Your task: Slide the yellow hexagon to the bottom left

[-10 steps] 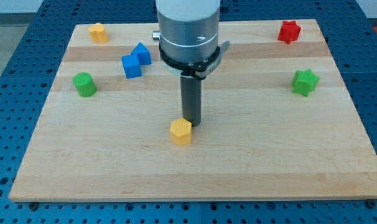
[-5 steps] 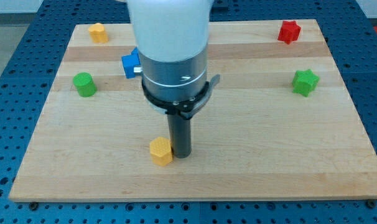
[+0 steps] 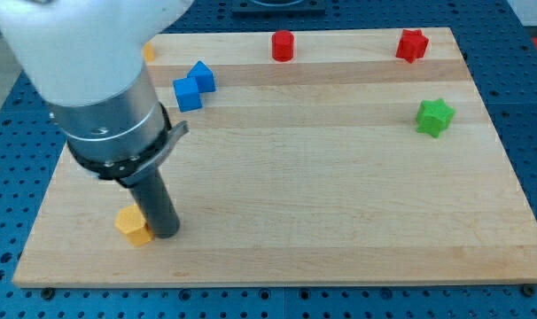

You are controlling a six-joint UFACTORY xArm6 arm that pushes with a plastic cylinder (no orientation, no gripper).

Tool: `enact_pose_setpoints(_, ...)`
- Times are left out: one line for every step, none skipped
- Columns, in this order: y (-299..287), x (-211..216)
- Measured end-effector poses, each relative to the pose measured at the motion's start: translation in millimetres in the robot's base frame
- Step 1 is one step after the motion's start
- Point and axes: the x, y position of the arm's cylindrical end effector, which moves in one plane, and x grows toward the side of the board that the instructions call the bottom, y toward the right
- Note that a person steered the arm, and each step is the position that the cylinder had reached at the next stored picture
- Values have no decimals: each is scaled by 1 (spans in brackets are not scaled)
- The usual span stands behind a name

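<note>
The yellow hexagon lies near the board's bottom left. My tip stands right against its right side, touching it. The arm's grey body fills the view's upper left and hides the green block and most of a second yellow block at the top left.
Two blue blocks sit together at the upper left. A red cylinder and a red star-like block are along the top edge. A green star is at the right. The wooden board ends just below the hexagon.
My tip has moved down and to the left, pushing the yellow hexagon from the board's lower middle to the bottom left. The arm now covers the green block and uncovers the red cylinder.
</note>
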Motion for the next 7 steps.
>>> enact_pose_setpoints(-17, 1)
enact_pose_setpoints(-32, 1)
enact_pose_setpoints(-40, 1)
enact_pose_setpoints(-41, 1)
enact_pose_setpoints(-41, 1)
enact_pose_setpoints(-46, 1)
enact_pose_setpoints(-46, 1)
